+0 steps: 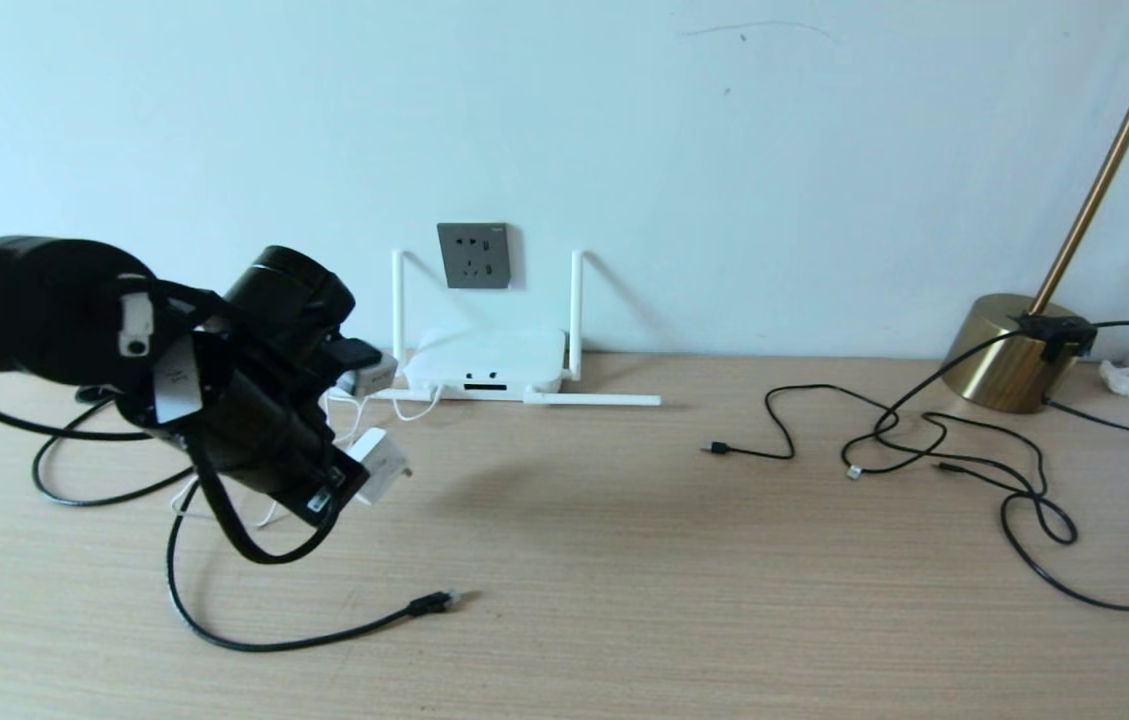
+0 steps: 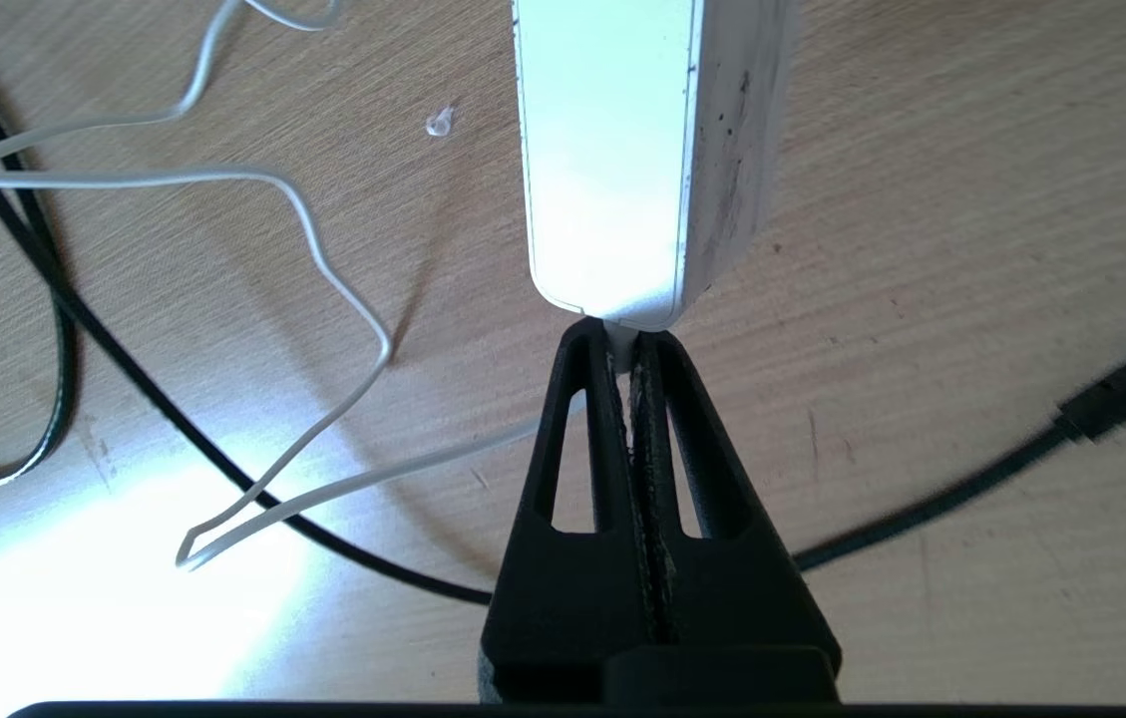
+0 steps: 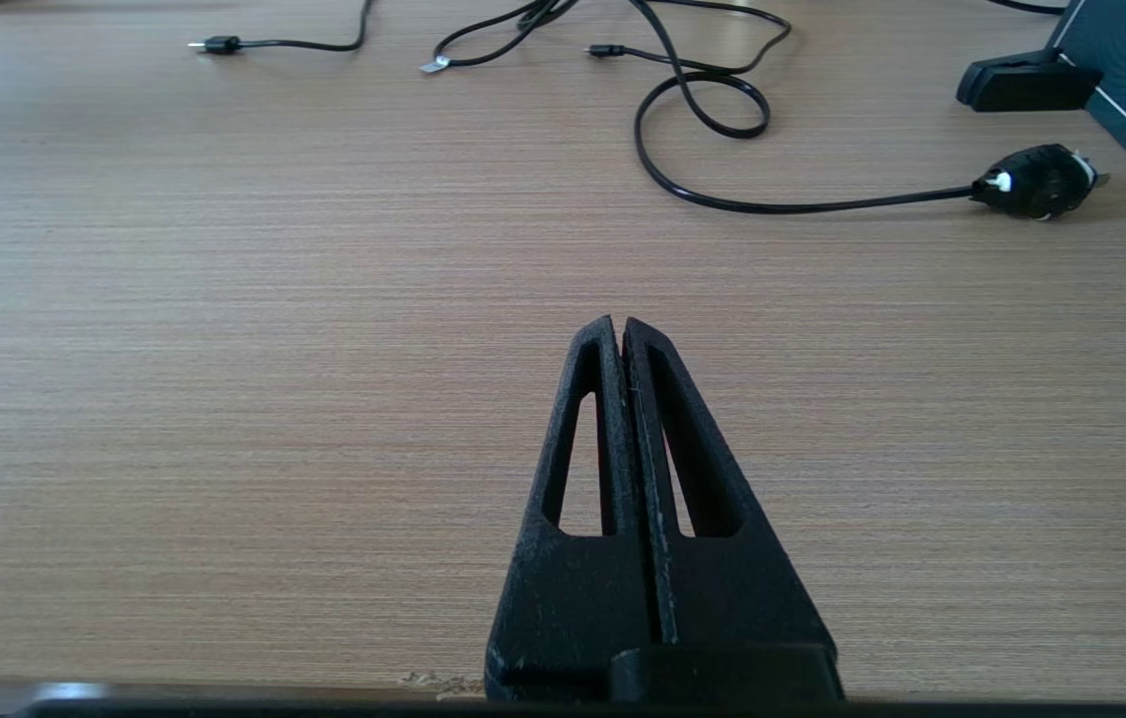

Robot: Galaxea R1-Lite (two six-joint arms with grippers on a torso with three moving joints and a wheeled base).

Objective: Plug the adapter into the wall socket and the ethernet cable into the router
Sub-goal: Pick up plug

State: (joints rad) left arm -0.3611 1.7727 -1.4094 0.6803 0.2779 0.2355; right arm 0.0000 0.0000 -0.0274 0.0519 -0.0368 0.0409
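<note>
My left gripper [image 2: 628, 344] clamped on adapter [image 1: 382, 466], held above table [image 1: 624, 560]. Right gripper [image 3: 619, 329] pinched together, holding nothing, low over table.

Counts: one white cube-shaped adapter [image 1: 382, 464], one dark grey square wall socket [image 1: 473, 255], one flat white router [image 1: 486, 364] showing three stick antennas. One thick black ethernet cable [image 1: 274, 640], one brass lamp base [image 1: 1009, 352], two black grippers.
</note>
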